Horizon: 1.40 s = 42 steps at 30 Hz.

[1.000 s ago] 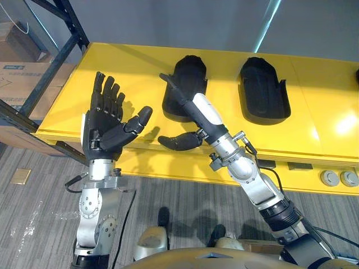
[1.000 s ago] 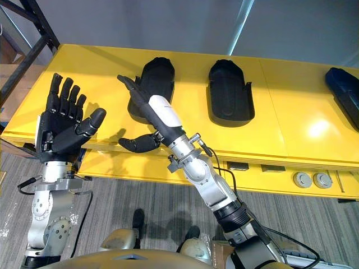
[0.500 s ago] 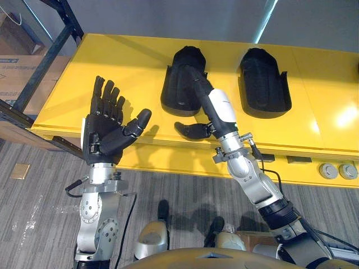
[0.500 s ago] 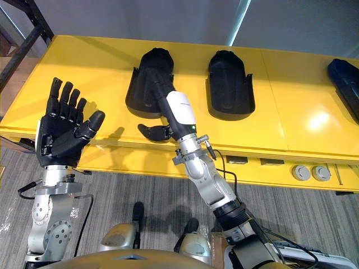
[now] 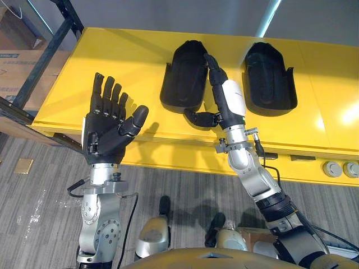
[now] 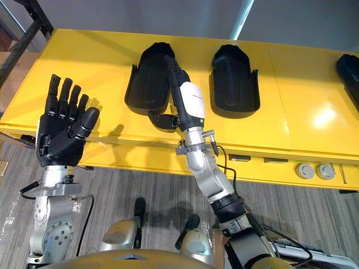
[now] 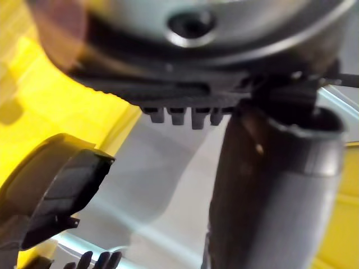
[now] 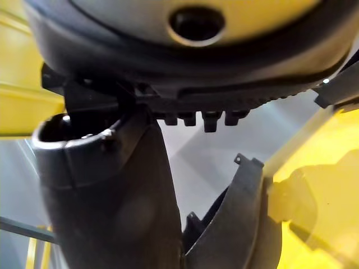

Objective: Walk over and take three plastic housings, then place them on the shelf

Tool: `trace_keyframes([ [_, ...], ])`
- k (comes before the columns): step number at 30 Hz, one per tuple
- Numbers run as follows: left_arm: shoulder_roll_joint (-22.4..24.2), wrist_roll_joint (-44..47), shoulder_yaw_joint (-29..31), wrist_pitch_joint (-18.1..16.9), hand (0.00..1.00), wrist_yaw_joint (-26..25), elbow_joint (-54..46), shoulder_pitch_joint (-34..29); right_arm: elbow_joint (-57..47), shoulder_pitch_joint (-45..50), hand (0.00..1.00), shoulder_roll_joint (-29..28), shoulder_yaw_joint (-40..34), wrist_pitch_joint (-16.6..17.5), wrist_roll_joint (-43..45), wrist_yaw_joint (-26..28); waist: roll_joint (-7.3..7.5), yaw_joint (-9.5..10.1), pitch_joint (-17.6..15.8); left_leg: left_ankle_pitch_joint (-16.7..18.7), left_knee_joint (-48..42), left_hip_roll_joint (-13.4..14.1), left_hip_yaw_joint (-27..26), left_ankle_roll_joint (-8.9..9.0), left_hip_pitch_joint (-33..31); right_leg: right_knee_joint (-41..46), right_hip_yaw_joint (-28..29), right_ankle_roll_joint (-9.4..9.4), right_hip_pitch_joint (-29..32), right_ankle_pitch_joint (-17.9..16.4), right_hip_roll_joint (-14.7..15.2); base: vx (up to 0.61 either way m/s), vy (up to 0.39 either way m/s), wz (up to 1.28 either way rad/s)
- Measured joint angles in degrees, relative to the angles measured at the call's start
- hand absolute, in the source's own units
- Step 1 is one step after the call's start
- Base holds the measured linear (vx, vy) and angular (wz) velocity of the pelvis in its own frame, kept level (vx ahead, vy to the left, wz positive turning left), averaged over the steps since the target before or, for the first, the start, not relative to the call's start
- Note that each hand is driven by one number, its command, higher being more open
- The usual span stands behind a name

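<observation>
Flat on the glossy yellow table (image 5: 112,61), close by the straight, unclenched fingers (image 5: 215,67) of the right hand (image 5: 229,101) along one side: a black moulded plastic housing (image 5: 182,75), thumb (image 5: 202,117) at its near rim. On those fingers' other side, apart, a second black plastic housing (image 5: 269,78). Well clear, left hand (image 5: 106,126) raised, fingers spread, holding nothing.

Your right hand (image 6: 189,103) lies along the left housing (image 6: 146,78), but whether the fingertips (image 6: 170,63) touch its wall, no idea. The dark piece (image 6: 350,70) is cut off at the edge, and the round bits (image 6: 313,171) are too tiny to tell.
</observation>
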State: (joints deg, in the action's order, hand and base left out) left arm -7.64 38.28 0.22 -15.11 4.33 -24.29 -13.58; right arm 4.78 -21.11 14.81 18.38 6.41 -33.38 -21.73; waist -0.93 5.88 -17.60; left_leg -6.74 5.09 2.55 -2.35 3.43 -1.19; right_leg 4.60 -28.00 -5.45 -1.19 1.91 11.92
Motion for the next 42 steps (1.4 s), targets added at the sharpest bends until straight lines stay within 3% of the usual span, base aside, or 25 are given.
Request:
trace_keyframes([
  [24, 0.0, 0.4, 0.0, 0.2, 1.0, 1.2, 0.0, 0.1, 8.3, -6.8, 1.0, 0.1, -1.2, -2.1, -0.1, -3.2, -0.96, 0.01, -2.6, -0.9, -0.2, 0.0, 1.4, -0.13, -0.9, 2.5, -1.1, 0.34, 1.2, -1.3, 0.5, -0.01, -0.031, 0.03],
  [27, 0.0, 0.4, 0.1, 0.2, 1.0, 1.3, 0.0, 0.1, 7.3, -6.5, 1.0, 0.1, -1.3, -2.1, 0.0, -3.7, -0.99, 0.07, -3.1, -0.7, -0.1, 0.1, 1.3, 0.14, -0.9, 2.4, -1.0, 0.33, 1.3, -1.3, 0.5, -0.01, -0.036, -0.01],
  [30, 0.0, 0.3, 0.2, 0.2, 1.0, 1.2, -0.3, 0.0, -3.8, -0.3, 1.0, 0.1, -2.1, -1.9, 0.2, -3.7, -0.95, 0.33, -3.2, -0.6, -0.2, 0.3, 0.3, -0.13, -0.8, 2.4, -0.2, 0.27, 1.7, -1.2, 0.6, 0.02, -0.033, -0.12],
  [32, 0.0, 0.3, 0.4, 0.3, 1.0, 1.0, -0.8, -0.3, -10.3, 4.1, 1.0, 0.1, -2.8, -0.6, 0.6, -3.7, -0.9, 0.16, -3.2, -0.5, -0.2, 0.2, -0.6, -0.24, -0.3, 2.4, 0.7, 0.15, 1.7, -1.1, 0.7, 0.05, -0.024, -0.27],
  [34, 0.0, -0.3, 0.4, 0.4, 1.0, 0.9, -2.3, -0.6, -20.2, 11.8, 1.0, -0.1, -5.8, 3.1, 1.4, -3.7, -0.75, -0.72, -3.1, 0.1, -0.2, 0.1, -2.6, -0.27, 1.1, 2.3, 2.6, -0.08, 1.6, -0.9, 0.8, 0.03, -0.011, -0.38],
  [38, 0.0, -0.5, 0.6, 0.4, 1.0, 0.9, -3.1, -1.9, -25.8, 19.3, 1.0, -1.7, -9.4, 8.2, 5.6, -3.9, 0.06, -2.98, -1.9, 2.3, 0.0, 0.5, -5.7, -0.39, 3.0, 0.5, 5.5, -0.76, 0.5, -0.4, 0.1, -0.01, -0.011, -0.44],
  [42, 0.0, -0.7, 0.4, 1.5, 1.0, 1.0, -3.1, -2.8, -27.8, 26.4, 1.0, -3.4, -13.3, 13.0, 16.1, -1.7, 1.2, -5.1, 1.7, 3.2, 0.0, 1.4, -8.7, 0.27, 4.1, -2.6, 7.9, -0.85, -0.2, 0.8, -1.1, 0.06, -0.023, -0.35],
])
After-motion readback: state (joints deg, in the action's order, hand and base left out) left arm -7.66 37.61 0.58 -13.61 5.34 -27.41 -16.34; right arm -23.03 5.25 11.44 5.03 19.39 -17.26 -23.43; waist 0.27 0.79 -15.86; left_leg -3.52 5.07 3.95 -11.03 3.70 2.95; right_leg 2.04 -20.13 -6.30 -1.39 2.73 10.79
